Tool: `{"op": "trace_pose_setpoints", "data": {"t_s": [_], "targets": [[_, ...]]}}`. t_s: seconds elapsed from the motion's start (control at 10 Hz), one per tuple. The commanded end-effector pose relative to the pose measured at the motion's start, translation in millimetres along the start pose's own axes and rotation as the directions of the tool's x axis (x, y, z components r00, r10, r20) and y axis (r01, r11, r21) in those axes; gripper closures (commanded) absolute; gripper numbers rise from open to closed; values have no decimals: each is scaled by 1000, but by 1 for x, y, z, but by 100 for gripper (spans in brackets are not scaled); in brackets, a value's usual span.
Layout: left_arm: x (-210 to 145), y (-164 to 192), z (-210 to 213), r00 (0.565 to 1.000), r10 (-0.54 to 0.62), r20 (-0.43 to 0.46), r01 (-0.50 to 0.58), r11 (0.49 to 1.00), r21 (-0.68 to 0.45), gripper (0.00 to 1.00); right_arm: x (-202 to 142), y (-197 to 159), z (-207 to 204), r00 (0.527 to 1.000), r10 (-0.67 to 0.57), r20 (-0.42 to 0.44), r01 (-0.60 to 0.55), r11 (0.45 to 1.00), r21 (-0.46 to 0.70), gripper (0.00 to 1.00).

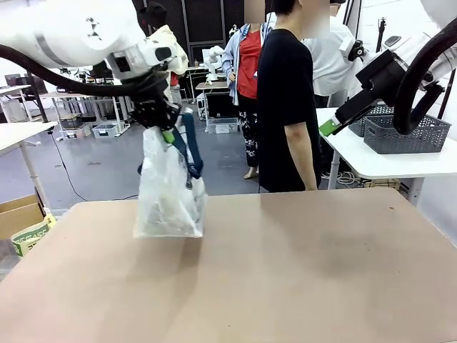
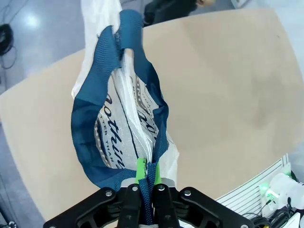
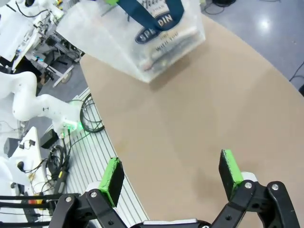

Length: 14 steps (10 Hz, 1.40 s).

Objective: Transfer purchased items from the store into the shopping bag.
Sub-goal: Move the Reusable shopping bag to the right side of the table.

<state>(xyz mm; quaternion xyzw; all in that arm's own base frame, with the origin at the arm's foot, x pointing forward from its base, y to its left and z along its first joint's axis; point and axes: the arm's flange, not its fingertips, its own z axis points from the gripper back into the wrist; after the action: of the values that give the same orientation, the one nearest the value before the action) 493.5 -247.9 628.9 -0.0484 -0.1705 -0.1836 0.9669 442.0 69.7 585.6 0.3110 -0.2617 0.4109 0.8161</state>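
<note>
Bag (image 1: 170, 193) hangs upright from left claw (image 1: 166, 133).

Translucent whitish shopping bag (image 1: 169, 191) with dark navy strap handles (image 2: 90, 123), navy lettering across its side and a round navy logo (image 3: 154, 29) with white letters. Pale beige-brown table (image 1: 300, 271), plain and unpatterned. Black left gripper (image 1: 168, 136) and black right gripper (image 3: 172, 175), both with bright green pads (image 3: 231, 167). At two o'clock, dark grey mesh basket (image 1: 407, 134) on a white table (image 1: 385, 163).
</note>
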Motion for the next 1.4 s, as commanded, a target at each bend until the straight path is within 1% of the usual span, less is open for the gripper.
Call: {"op": "trace_pose_setpoints", "data": {"t_s": [0.0,0.1,0.2,0.4,0.6,0.8,0.9,1.0,1.2,1.3], "targets": [[-21,19,26,999,-43,9,42,997,70,100,5,0,-3,1000,-22,12,22,1000,-10,0],[-32,33,35,999,-42,15,40,990,132,100,5,0,-3,1000,-22,12,22,1000,-10,0],[-45,49,40,999,-27,23,23,987,160,100,5,0,-3,1000,-22,12,22,1000,-10,0],[-80,86,42,999,-42,35,35,982,186,100,5,0,-3,1000,-22,12,22,1000,-10,0],[-110,114,42,998,-9,65,-3,984,179,100,5,0,-3,1000,-22,12,22,1000,-10,0],[-127,130,42,995,-14,101,-6,980,201,100,5,0,-3,1000,-22,12,22,1000,-10,0],[-130,130,39,992,44,118,-65,981,182,100,5,0,-3,1000,-22,12,22,1000,-10,0],[-121,127,36,999,20,34,-26,983,180,100,5,0,-3,1000,-22,12,22,1000,-10,0],[-121,127,36,999,20,34,-26,983,180,100,5,0,-3,1000,-22,12,22,1000,-10,0],[-129,131,27,999,30,31,-35,983,180,100,5,0,-3,1000,-22,12,22,1000,-10,0]]}}
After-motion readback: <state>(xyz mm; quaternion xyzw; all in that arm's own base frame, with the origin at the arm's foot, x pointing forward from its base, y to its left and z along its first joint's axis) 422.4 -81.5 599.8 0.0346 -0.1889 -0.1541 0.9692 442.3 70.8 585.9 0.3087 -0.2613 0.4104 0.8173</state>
